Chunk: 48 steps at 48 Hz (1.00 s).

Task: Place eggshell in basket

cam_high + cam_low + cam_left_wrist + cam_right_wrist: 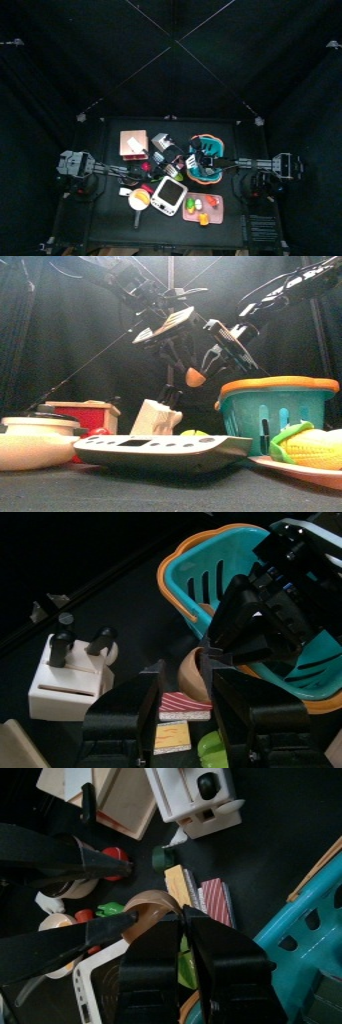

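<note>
My right gripper [197,374]: clamped on the eggshell [195,377], held in the air.
Eggshell: just beside the basket [277,408], not in it.
My left gripper [187,702]: jaws apart, close by the eggshell.
Tray [301,472]: holds corn [317,446].

Basket [278,406] mouth open above; both arms crowded just beside it.
</note>
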Tool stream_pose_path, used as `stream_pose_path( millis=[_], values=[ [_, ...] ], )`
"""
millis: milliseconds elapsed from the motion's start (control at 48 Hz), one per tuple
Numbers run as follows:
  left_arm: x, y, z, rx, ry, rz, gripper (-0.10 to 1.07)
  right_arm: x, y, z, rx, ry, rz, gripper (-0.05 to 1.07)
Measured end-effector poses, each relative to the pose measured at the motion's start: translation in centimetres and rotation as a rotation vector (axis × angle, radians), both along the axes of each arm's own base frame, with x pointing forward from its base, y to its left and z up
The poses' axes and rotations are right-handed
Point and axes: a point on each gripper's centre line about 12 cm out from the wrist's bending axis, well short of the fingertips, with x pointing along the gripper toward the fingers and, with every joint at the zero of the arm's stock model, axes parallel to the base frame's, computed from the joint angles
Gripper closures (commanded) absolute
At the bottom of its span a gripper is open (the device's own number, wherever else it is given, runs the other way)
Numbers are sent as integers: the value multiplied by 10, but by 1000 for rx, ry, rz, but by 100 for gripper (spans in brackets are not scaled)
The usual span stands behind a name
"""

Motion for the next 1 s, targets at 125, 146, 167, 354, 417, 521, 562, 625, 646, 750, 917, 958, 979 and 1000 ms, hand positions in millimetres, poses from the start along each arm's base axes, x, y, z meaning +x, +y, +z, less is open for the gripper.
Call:
stream_pose_path(
  millis=[125,146,167,354,417,521,562,625,646,750,917,958,979,1000],
  values=[
    [-13,0,4,0,-7,18,23,-3,1,-2,-1,4,3,58],
    [-15,1,5,0,-8,18,23,-5,1,-1,-1,4,2,58],
    [-18,0,6,1,-9,17,23,-6,1,0,-3,2,3,58],
    [-46,1,12,17,-18,12,23,-26,5,18,-21,-53,0,58],
    [-57,1,14,25,-22,5,23,-37,6,26,-28,-76,-7,58],
    [-74,-1,14,21,-36,-22,23,-59,6,33,-30,-97,-38,58],
    [-83,-2,12,5,-48,-34,23,-68,6,32,-25,-95,-56,58],
    [-94,-3,12,-15,-71,-48,23,-83,4,28,-11,-81,-94,58],
    [-97,-4,12,-24,-79,-50,23,-88,3,25,-4,-72,-111,58],
    [-117,-6,7,-42,-101,-82,23,-106,-2,17,27,-47,-180,57],
    [-138,-12,-2,14,-86,-197,23,-113,-16,1,41,10,-247,55],
    [-141,-14,-3,24,-84,-223,23,-112,-20,-4,44,31,-257,53],
    [-142,-15,-3,26,-83,-233,23,-112,-21,-7,43,44,-260,52],
    [-143,-15,-3,26,-84,-240,23,-111,-23,-10,41,58,-260,49]
  ],
)
